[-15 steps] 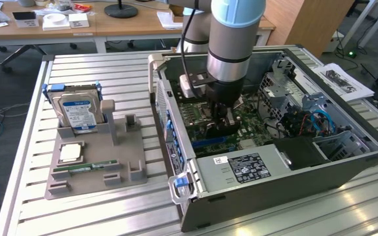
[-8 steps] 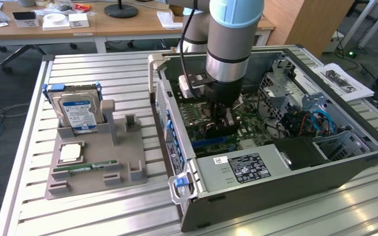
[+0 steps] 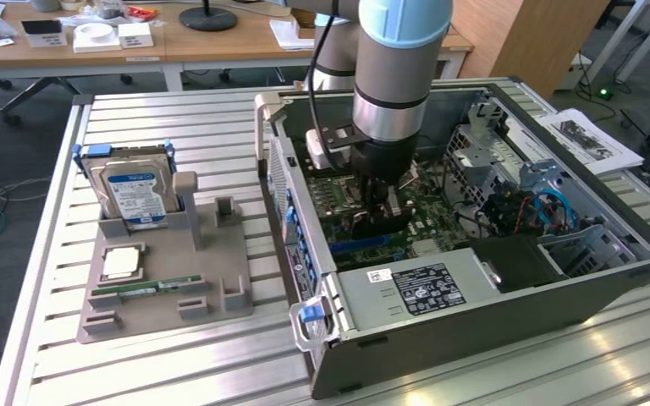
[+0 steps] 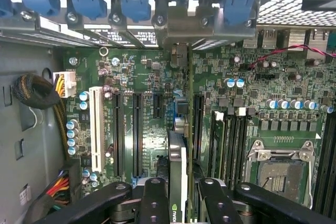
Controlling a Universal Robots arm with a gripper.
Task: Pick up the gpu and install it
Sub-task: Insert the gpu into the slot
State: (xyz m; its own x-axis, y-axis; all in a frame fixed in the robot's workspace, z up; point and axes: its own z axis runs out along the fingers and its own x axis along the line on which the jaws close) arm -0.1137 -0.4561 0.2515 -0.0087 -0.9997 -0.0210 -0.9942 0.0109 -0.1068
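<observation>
Grey arm reaches down into the open computer case [image 3: 528, 309], its gripper [image 3: 379, 222] low over the motherboard [image 3: 443, 222] near the case's middle. From the wrist, black fingers [image 4: 155, 198] are clamped on the gpu [image 4: 177, 156], held edge-on among the board's expansion slots [image 4: 137, 129].

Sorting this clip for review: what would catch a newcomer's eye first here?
The robot arm reaching down into the open computer case dominates the middle of the exterior view. In the wrist view, the gripper is shut on the gpu, held edge-on over the slots of the green motherboard. On the exterior view's left, a grey holder carries a blue-labelled hard drive.
</observation>
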